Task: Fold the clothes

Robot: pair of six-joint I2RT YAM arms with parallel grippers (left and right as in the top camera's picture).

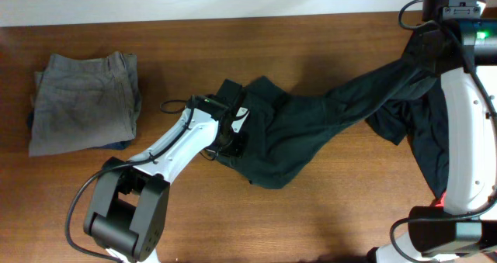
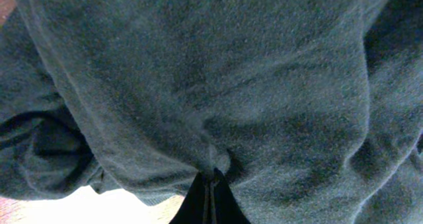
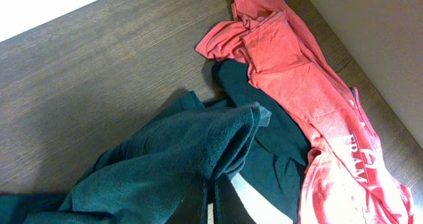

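A dark green garment (image 1: pixel 311 123) lies stretched from the table's middle up to the far right. My left gripper (image 1: pixel 231 129) is shut on its left end; in the left wrist view the green fabric (image 2: pixel 218 85) fills the frame and is pinched between the jaws (image 2: pixel 211 184). My right gripper (image 1: pixel 425 52) is shut on the garment's other end and holds it lifted above the table; the right wrist view shows a bunched green fold (image 3: pixel 172 151) in the jaws (image 3: pixel 211 187). A folded grey garment (image 1: pixel 85 100) lies at the left.
In the right wrist view a red garment with white lettering (image 3: pixel 297 85) lies crumpled on the brown table (image 3: pixel 99 72), partly over another dark piece (image 3: pixel 277 141). A black cable (image 1: pixel 175 105) lies beside the left arm.
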